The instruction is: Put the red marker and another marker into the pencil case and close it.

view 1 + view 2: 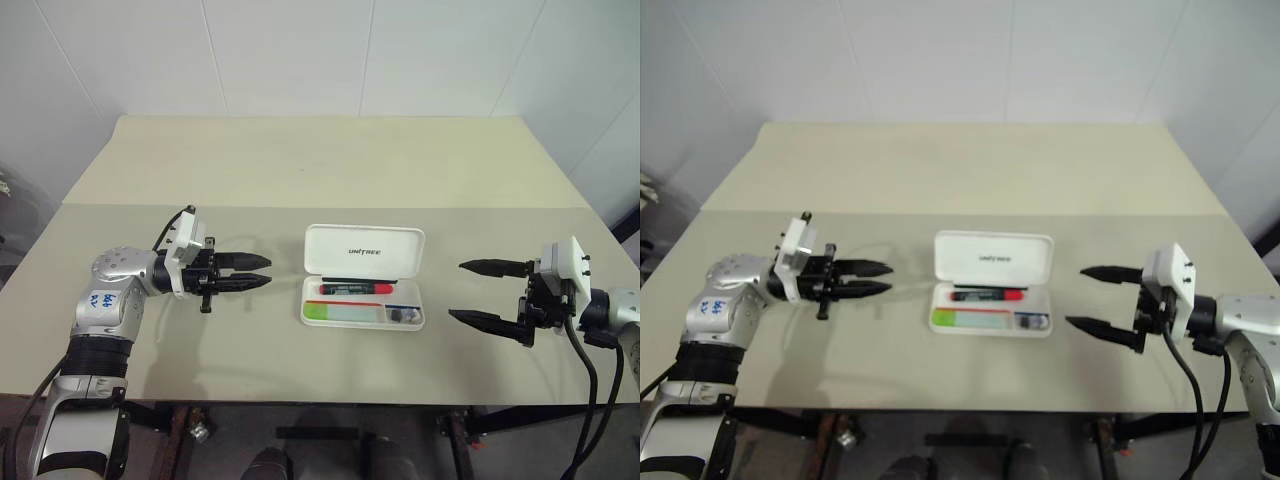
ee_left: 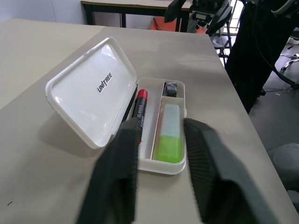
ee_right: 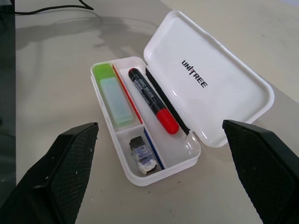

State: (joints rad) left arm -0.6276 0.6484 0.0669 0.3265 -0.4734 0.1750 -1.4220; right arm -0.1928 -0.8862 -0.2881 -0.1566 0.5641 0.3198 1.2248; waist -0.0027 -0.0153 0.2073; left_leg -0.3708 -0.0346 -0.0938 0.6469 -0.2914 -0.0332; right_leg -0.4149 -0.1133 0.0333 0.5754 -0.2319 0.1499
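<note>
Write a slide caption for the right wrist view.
Open pencil case on the table, red marker and light-green marker inside, lid up, framed by the open right end effector.

glossy white plastic pencil case, matt table
</note>
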